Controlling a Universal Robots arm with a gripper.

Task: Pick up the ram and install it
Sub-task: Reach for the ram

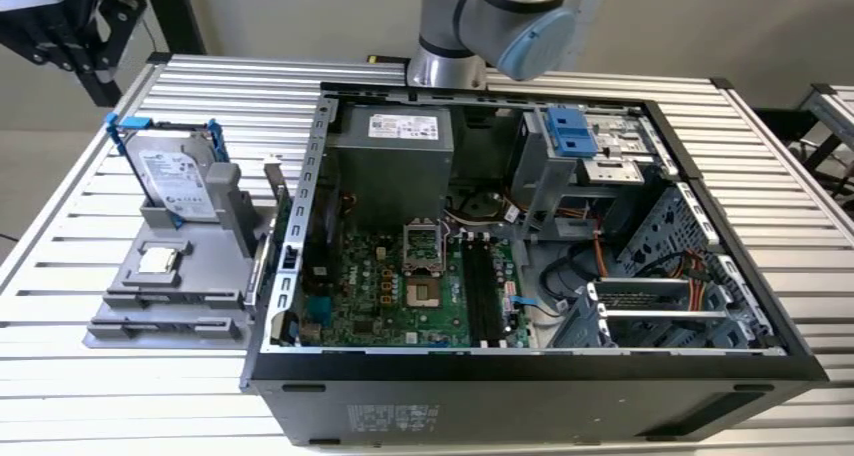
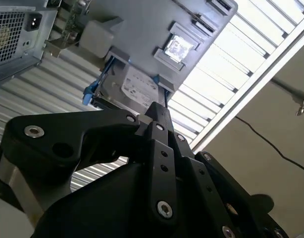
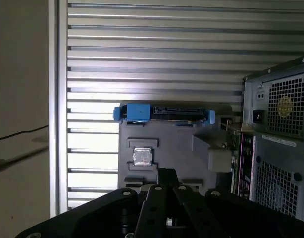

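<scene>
The ram [image 1: 275, 191] is a thin dark stick lying across the grey holders at the front of the grey fixture [image 1: 174, 296]. In the first wrist view an expansion card shows edge-on beside the case wall. The motherboard's long black memory slots [image 1: 478, 288] lie inside the case. My gripper [image 3: 167, 172] hangs high above the table, well clear of the fixture, with its black fingers closed together and nothing between them. In the second wrist view the gripper [image 2: 157, 110] points toward the fixture.
A silver hard drive [image 1: 171, 171] with a blue bracket stands at the fixture's back, and a small square processor chip [image 1: 158, 260] lies in front of it. The arm [image 1: 501, 16] rises behind the case. All of this rests on the slatted metal table [image 1: 80, 396].
</scene>
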